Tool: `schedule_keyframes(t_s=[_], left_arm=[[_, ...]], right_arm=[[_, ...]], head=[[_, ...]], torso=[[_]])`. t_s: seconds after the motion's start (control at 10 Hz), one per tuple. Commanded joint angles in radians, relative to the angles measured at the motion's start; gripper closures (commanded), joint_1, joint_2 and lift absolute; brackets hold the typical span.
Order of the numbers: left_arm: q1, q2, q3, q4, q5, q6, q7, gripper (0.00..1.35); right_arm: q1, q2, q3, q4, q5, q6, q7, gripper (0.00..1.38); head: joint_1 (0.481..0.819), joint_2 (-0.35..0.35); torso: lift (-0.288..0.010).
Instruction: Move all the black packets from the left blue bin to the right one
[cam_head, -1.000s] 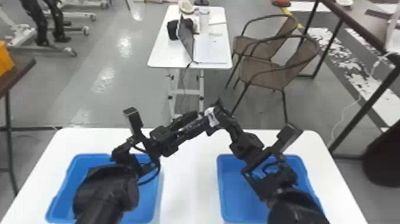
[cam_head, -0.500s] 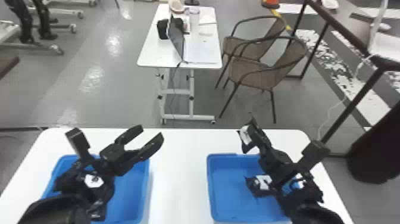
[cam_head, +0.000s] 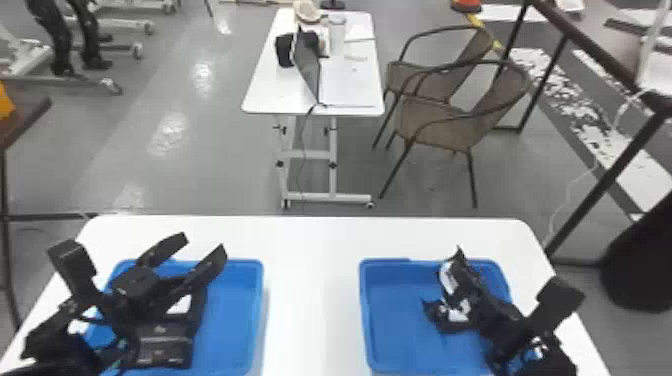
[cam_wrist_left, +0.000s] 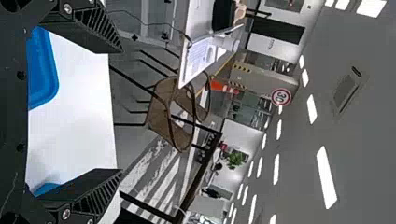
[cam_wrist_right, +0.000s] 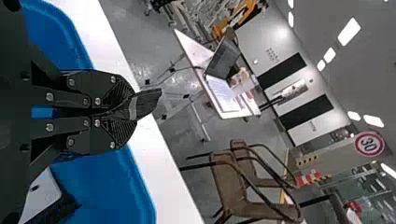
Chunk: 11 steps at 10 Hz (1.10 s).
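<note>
Packet of thin, crinkled black film with a pale stripe (cam_wrist_right: 147, 101) is clamped between the closed fingers of the right gripper (cam_wrist_right: 133, 110), its free end poking out past the tips. The right arm has it over the shallow blue plastic bin on the right (cam_head: 366, 320), above the white desk (cam_head: 312, 300). A second black packet with a white label (cam_wrist_right: 44, 192) lies in that bin, beneath the arm.

The left gripper (cam_head: 204, 243) is spread wide with nothing between its fingers, near the matching blue bin on the left (cam_head: 257, 305). Dark shapes and a white patch (cam_head: 180, 304) beneath it could be further packets, though the arm covers too much for me to be sure.

The step in hand looks like a drop-off: lower the held packet inside the walls, then let go. It should be light and floppy, with slick film that may slide or cling to a finger. A pinch across the middle would carry better than one on a loose corner, which could swing and catch the rim. Nothing about it seems fragile, but a hard squeeze might crease or split it.
</note>
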<state>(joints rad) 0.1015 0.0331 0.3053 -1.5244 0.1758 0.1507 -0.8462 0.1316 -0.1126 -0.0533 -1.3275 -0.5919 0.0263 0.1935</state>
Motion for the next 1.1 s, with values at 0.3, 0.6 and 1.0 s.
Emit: schedule_keyframes(t_s=[0.3,0.6,1.0], left_arm=[[0.029,-0.036,0.112,-0.166,-0.266,0.119,-0.054,0.11],[0.034,-0.036,0.143,-0.203,-0.374,0.161,-0.080,0.11],[0.014,-0.028,0.147,-0.209,-0.722,0.247,-0.108,0.12]], right_arm=[[0.077,0.024,0.000,-0.153,0.029,0.078,-0.082,0.03],[0.125,0.047,0.004,-0.326,0.185,0.123,-0.167,0.20],[0.148,0.053,0.035,-0.429,0.149,0.063,-0.135,0.21]], head=[[0.695,0.006],[0.695,0.041],[0.695,0.105]], torso=[[0.000],[0.000],[0.000]])
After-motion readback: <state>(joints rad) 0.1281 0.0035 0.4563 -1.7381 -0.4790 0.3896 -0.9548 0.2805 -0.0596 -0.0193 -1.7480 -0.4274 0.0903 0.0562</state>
